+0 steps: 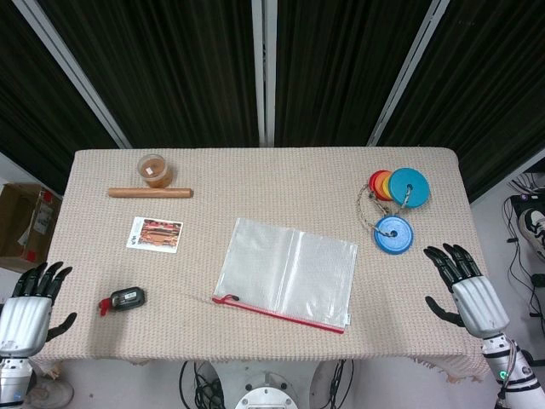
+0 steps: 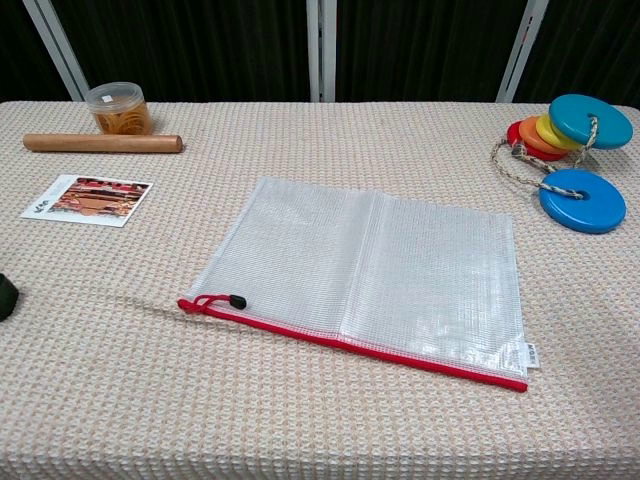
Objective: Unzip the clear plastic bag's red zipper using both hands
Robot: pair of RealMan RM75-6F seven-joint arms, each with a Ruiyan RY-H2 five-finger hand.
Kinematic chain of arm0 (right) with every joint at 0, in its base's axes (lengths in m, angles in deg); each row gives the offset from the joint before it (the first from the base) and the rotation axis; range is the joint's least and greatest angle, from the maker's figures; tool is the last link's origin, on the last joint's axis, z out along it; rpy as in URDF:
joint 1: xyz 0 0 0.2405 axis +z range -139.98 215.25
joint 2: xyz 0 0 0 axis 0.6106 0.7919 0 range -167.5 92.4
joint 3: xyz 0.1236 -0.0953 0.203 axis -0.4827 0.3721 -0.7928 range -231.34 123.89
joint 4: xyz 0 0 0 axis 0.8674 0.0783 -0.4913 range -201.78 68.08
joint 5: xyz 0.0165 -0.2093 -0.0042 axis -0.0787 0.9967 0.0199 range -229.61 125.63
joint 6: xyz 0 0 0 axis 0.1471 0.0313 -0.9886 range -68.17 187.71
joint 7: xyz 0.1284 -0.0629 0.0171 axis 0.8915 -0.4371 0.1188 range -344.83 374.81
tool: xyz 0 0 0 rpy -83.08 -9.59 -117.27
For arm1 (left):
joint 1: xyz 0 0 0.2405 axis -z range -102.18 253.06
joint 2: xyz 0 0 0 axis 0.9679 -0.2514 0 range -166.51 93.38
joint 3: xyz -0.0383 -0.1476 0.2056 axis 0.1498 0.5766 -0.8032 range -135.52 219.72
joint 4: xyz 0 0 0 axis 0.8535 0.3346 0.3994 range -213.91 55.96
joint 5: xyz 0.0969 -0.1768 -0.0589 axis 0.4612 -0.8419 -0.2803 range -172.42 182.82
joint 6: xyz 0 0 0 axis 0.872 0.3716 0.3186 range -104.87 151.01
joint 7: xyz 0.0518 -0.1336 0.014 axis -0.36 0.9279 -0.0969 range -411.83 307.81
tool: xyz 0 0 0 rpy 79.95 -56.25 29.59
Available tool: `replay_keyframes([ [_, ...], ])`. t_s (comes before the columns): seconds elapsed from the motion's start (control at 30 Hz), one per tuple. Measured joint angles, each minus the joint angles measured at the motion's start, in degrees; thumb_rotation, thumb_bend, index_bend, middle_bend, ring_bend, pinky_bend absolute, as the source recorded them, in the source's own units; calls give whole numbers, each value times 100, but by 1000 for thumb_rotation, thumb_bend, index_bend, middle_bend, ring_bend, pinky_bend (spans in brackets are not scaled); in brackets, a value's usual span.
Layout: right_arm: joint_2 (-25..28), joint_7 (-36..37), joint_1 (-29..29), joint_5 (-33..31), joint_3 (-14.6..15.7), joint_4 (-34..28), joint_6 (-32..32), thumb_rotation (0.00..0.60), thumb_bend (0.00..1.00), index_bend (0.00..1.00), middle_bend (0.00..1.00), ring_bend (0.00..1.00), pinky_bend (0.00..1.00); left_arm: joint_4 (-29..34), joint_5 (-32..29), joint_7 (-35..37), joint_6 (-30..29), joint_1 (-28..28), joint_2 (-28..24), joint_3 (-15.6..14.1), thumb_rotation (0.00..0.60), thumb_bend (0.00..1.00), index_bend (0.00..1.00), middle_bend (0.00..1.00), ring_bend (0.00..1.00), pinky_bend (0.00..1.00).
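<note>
one clear bag [image 1: 288, 269] with red zipper [image 1: 281, 312] lies mid-desk [image 1: 255, 170]; left hand [image 1: 30, 300] and right hand [image 1: 467, 285], fingers spread, hover at opposite edges.

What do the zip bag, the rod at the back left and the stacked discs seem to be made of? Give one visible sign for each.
Zip bag: clear flexible plastic, judging by the mesh grid and the cloth showing through.
Rod: probably wood, given its matt tan surface.
Stacked discs: likely painted wood or plastic; the colours are solid and smooth, with cord threaded through.
</note>
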Motion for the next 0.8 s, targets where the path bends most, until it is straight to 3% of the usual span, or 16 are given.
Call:
replay_keyframes([
  [0.23,-35,-106,206,164,-63,-301,-352,600,194,72,136,0,11,-19,9,73,99,-50,45,72,600,166,173,129,76,137],
  [0.53,-278,-817,1246,177,-337,-1185,-2163,600,176,97,119,0,2,13,118,-44,88,-86,169,138,600,166,173,129,76,137],
  [0.67,-922,-1381,1960,-193,-715,-1330,-3270,600,176,183,114,0,0,19,172,-30,92,-99,195,145,600,166,173,129,76,137],
  [0.8,-1821,-1833,2579,-810,-1128,-1150,-3968,600,205,251,114,0,0,10,252,119,174,-71,210,128,600,166,173,129,76,137],
])
